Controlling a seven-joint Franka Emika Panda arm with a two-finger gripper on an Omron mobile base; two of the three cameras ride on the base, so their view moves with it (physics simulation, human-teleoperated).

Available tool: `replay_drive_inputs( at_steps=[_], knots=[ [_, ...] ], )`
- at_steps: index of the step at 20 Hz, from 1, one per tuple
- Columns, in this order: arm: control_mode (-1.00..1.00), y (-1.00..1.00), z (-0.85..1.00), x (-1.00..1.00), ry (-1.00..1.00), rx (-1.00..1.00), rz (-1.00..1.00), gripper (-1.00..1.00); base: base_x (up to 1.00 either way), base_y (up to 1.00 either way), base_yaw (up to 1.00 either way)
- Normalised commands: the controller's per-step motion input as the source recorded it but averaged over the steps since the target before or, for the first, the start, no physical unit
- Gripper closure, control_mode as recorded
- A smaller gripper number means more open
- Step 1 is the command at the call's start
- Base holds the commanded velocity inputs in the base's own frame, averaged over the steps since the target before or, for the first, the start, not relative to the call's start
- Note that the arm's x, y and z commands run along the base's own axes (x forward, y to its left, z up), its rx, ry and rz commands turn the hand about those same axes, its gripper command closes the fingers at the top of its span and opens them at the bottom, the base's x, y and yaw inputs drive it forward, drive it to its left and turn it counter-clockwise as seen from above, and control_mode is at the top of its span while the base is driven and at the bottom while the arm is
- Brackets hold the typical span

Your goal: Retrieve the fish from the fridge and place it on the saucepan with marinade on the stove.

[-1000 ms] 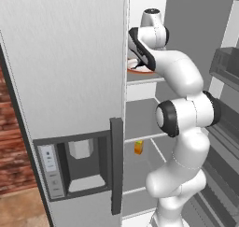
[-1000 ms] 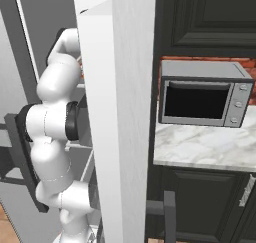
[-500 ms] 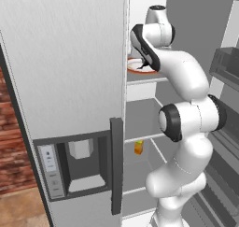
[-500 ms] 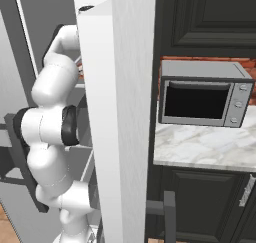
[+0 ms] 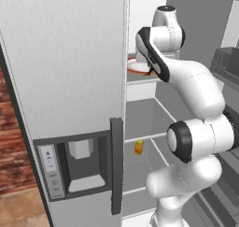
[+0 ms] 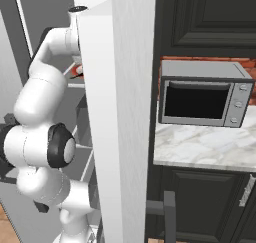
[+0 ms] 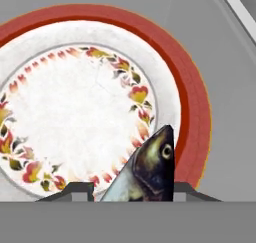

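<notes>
I count one fish (image 7: 147, 173), one plate (image 7: 95, 102), one small yellow-orange item (image 5: 138, 147) and one microwave (image 6: 205, 93). The fridge (image 5: 65, 95) has two doors: the one with the water dispenser recess stands shut on my left, and the other is swung wide open, its white edge filling the middle of the right base view.

My arm reaches up into the open compartment, to the upper shelf (image 5: 140, 79). There the plate sits flat on the shelf, white in the middle with a ring of red and yellow flowers and a broad red rim. Nothing else lies on its white centre. The yellow-orange item stands upright by itself on a lower shelf, well apart from the plate.

My hand (image 7: 131, 193) is closed on the fish: its two dark tips show on either side of the body at the bottom of the hand view, and the fish rises between them. Only the head and part of the body are in view; the tail end is cut off below. The long axis runs from the lower left of the hand view up toward the right, head uppermost, with the snout pointing toward the plate's red rim. Whether the fish touches the plate I cannot tell.

The microwave sits on the marble table (image 6: 200, 149) beyond the open door.
</notes>
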Motion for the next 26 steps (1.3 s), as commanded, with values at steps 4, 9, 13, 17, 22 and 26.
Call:
replay_drive_inputs(
  at_steps=[4,9,13,17,22,26],
  knots=[
    [-1.00,0.00,0.02,-1.00,0.00,0.00,0.00,1.00,0.00,0.00,0.00],
    [-1.00,0.00,0.00,-1.00,0.02,0.00,0.00,1.00,0.00,0.00,0.00],
    [-1.00,0.00,0.00,-0.97,0.07,0.00,0.00,1.00,0.00,0.00,0.00],
    [-1.00,0.07,-0.05,-0.59,0.10,0.00,0.05,1.00,0.00,0.00,0.00],
    [-1.00,0.09,-0.14,-0.50,0.10,0.00,0.05,1.00,0.00,0.00,0.00],
    [-1.00,0.12,-0.03,-0.40,0.10,0.00,0.01,1.00,0.00,0.00,0.00]
  ],
)
